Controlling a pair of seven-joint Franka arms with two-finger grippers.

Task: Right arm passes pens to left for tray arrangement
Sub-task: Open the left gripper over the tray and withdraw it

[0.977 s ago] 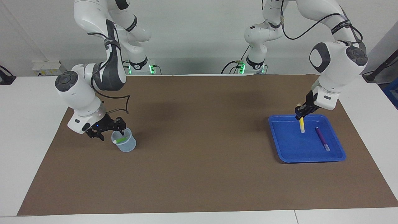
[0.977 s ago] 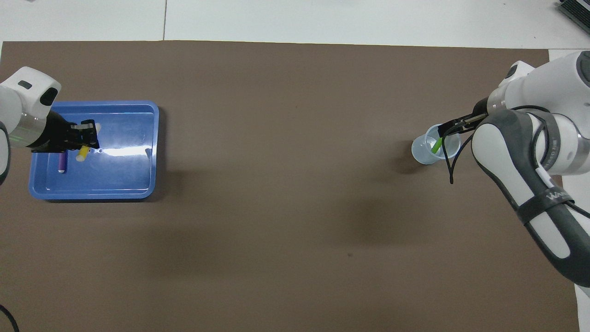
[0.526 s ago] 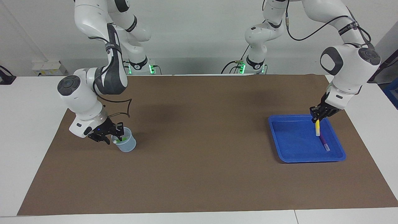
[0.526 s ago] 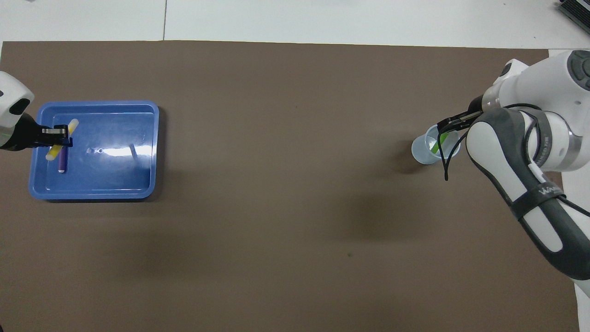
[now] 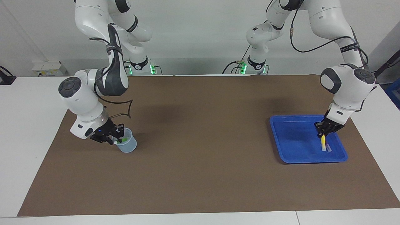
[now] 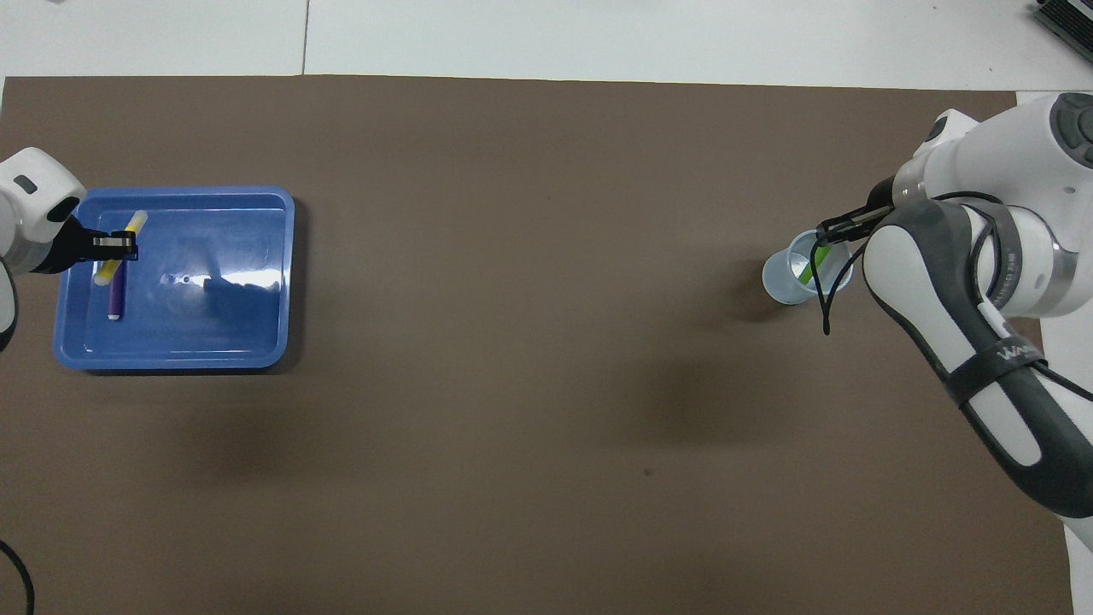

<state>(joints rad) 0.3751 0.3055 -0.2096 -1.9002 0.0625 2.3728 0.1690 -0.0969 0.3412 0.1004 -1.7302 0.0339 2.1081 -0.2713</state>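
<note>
The left gripper [image 5: 324,133] was above the blue tray [image 5: 290,137], clenched on the yellow pen [image 5: 323,144], which hung tilted from the jaws with its whitish lower end down near the tray floor by the tray's edge toward the left arm's end of the table; whether that tip touched the floor could not be told. In the overhead view the yellow pen [image 6: 119,248] ran through the left gripper [image 6: 115,248], one end sticking out past the fingers on each side. The purple pen [image 6: 114,295] lay flat in the tray [image 6: 248,342] just beside the yellow one, along the same edge; in the facing view the gripper and the yellow pen covered nearly all of it. The tray sat on the brown mat [image 5: 200,175] at the left arm's end of the table. At the right arm's end, the right gripper [image 5: 115,137] reached into the mouth of the translucent cup [image 5: 127,146], where the green pen [image 6: 809,268] leaned against the wall. Its fingers sat about the pen's upper end, but whether they pinched it could not be made out, as the right arm [image 6: 965,282] hid most of the gripper from above
</note>
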